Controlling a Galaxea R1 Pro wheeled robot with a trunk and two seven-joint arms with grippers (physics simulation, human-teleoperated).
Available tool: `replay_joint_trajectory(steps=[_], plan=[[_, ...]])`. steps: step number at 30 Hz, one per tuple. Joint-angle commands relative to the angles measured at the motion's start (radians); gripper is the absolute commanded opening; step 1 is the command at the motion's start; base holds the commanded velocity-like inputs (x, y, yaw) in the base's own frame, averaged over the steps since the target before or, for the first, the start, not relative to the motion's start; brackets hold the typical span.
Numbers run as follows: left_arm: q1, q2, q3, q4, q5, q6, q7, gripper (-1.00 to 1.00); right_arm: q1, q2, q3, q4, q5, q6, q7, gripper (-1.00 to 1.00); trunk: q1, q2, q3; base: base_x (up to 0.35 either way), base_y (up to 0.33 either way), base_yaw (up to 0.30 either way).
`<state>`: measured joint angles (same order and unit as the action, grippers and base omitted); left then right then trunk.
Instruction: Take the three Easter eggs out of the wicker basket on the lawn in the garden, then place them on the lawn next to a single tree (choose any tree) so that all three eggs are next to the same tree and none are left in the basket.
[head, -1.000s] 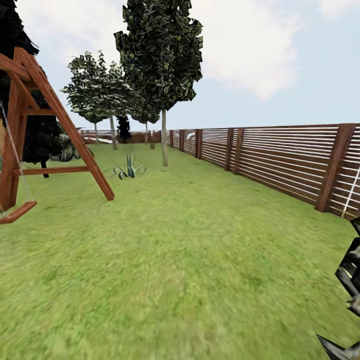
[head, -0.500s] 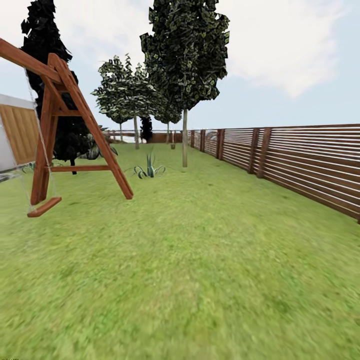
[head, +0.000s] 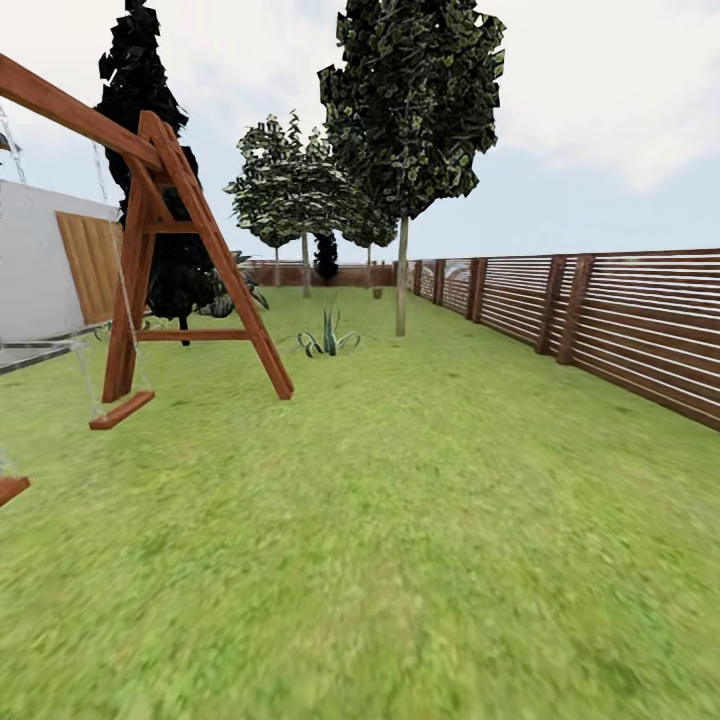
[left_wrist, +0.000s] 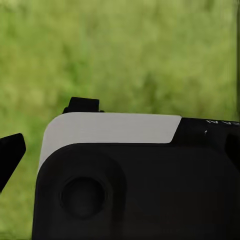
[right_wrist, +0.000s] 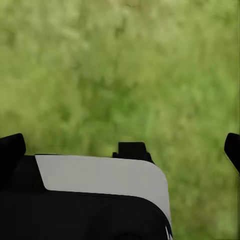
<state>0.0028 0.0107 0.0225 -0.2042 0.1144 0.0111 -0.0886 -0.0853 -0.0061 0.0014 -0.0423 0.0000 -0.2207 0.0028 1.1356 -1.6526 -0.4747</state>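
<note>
Mottled green lawn (head: 420, 520) runs from the wooden swing frame (head: 190, 260) to a slatted fence (head: 620, 320), with a dark-crowned tree (head: 402, 290) beyond; the right gripper's jaws are apart; whether the left gripper's are, I cannot tell.

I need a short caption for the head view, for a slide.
Mottled green lawn with brown wooden swing frame, slatted brown fence and leafy trees.

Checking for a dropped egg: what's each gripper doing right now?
Left gripper: cannot be told; one dark fingertip shows over the lawn.
Right gripper: open, holding nothing; both fingertips stand wide apart over grass.
</note>
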Motion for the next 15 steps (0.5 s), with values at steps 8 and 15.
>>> replay_joint_trajectory(steps=[8,15], plan=[[0.000,0.000,0.002,-0.001,0.010,0.001,-0.005,1.00,-0.001,0.000,0.000,0.001,0.000,-0.003,0.000,1.00,0.001,0.000,-0.001,0.314,-0.109,0.015],[0.000,0.000,0.002,-0.001,0.010,0.001,-0.005,1.00,-0.001,0.000,0.000,0.001,0.000,-0.003,0.000,1.00,0.001,0.000,-0.001,0.314,-0.121,0.001]])
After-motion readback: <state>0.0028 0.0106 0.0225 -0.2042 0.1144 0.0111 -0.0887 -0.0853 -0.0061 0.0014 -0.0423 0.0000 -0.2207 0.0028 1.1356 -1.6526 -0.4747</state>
